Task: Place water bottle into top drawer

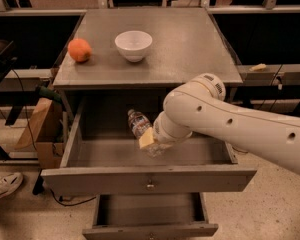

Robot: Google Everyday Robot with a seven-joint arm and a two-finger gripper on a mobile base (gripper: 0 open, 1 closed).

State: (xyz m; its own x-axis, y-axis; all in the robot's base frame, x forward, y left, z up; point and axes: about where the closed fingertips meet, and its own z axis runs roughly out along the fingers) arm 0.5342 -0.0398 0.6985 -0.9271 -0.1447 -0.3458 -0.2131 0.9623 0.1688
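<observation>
The water bottle [138, 124] is a small clear crinkled bottle, tilted with its white cap up and to the left, inside the open top drawer [115, 180]. My gripper [150, 143] reaches into the drawer from the right and is shut on the bottle's lower half, with a yellowish finger pad [146, 139] against its side. The bottle's bottom end is partly hidden behind the gripper. It hangs just above the drawer floor near the middle.
A white bowl [133, 45] and an orange fruit [79, 50] stand on the grey cabinet top [190, 49]. The narrower lower drawer [150, 215] is also open. A cardboard box [37, 129] and a shoe [2, 186] lie on the floor at left.
</observation>
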